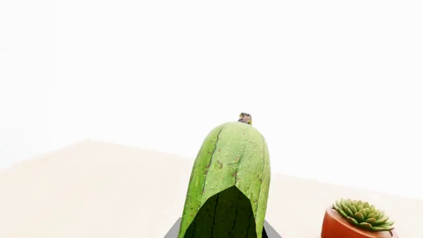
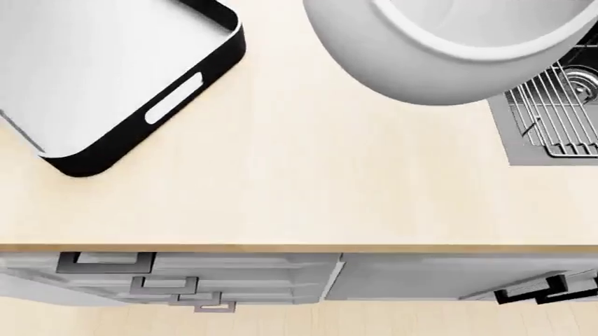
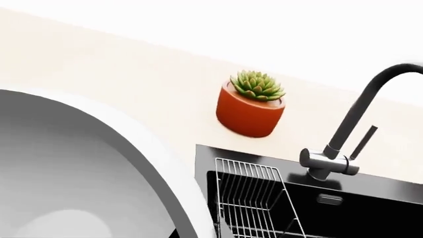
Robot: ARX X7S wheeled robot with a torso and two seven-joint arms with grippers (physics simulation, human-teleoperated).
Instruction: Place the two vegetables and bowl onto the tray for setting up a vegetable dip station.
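My left gripper [image 1: 225,232] is shut on the plump green cucumber-like vegetable [image 1: 231,163], which points away from the camera, raised above the counter. Grey fingers [image 1: 177,229] flank its base. The white bowl [image 2: 439,49] fills the head view's top right, close to the camera and above the counter. Its rim [image 3: 158,163] sweeps across the right wrist view, and my right gripper [image 3: 198,232] is shut on that rim. The black tray [image 2: 140,133] with a grey inside lies at the head view's top left and looks bare. The carrot is out of view. Neither gripper shows in the head view.
A terracotta pot with a succulent [image 3: 251,106] stands on the beige counter [image 2: 309,189] behind the sink; it also shows in the left wrist view [image 1: 357,223]. A wire rack [image 2: 561,115] sits in the black sink, beside a black faucet [image 3: 350,124]. Drawers are below the counter's front edge.
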